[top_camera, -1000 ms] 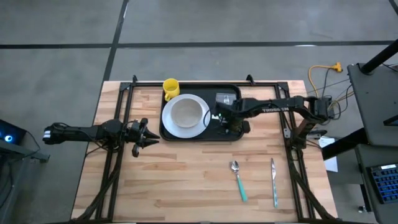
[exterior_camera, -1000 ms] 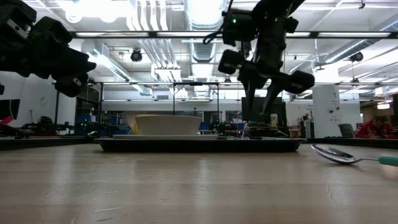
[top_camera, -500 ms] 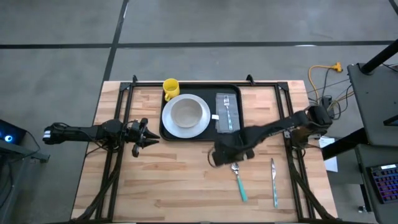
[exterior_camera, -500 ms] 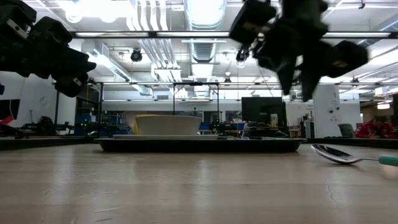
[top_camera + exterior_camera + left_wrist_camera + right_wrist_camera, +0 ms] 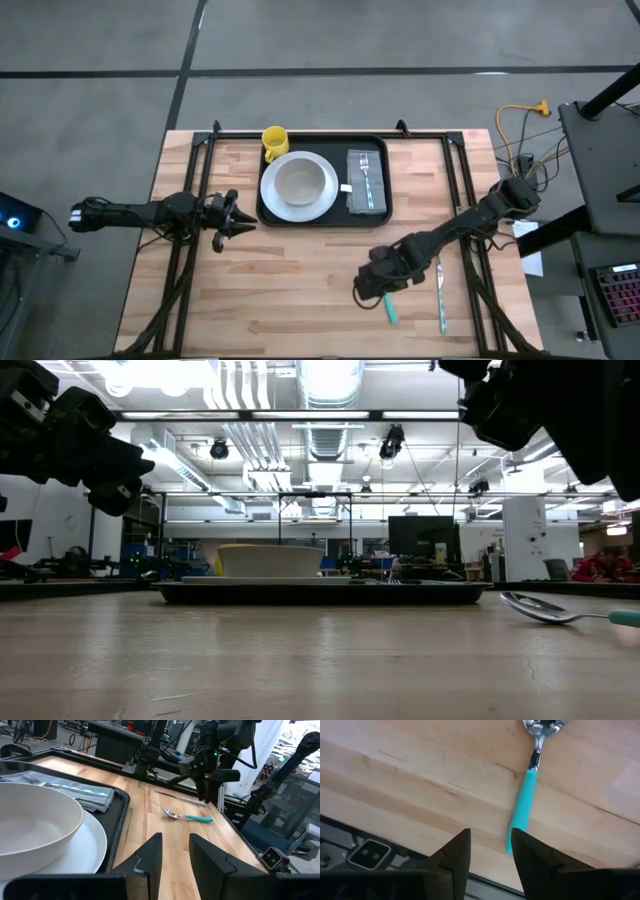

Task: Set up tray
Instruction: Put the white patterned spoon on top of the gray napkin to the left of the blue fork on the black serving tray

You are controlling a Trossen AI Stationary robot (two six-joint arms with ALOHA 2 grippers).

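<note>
The black tray (image 5: 340, 150) lies at the table's far middle. It carries a white plate with a bowl (image 5: 298, 185), a grey napkin with a fork (image 5: 366, 180), and a yellow mug (image 5: 274, 141) at its far left corner. A teal-handled spoon (image 5: 525, 805) and a knife (image 5: 440, 295) lie flat on the wood near the table's right front. My right gripper (image 5: 490, 845) hovers open above the table just beside the spoon's handle, pointing steeply down and holding nothing. My left gripper (image 5: 175, 845) waits open and level, to the left of the tray.
Black frame rails (image 5: 190, 250) run along the table's left and right sides and across its far edge. Bare wood (image 5: 280, 290) stretches between the tray and the near edge. A yellow cable (image 5: 520, 110) lies beyond the table's far right corner.
My right gripper has swung from above the napkin on the tray toward the table's near edge, rolling its wrist on the way. It now hangs over the spoon. The napkin with the fork stays on the tray.
</note>
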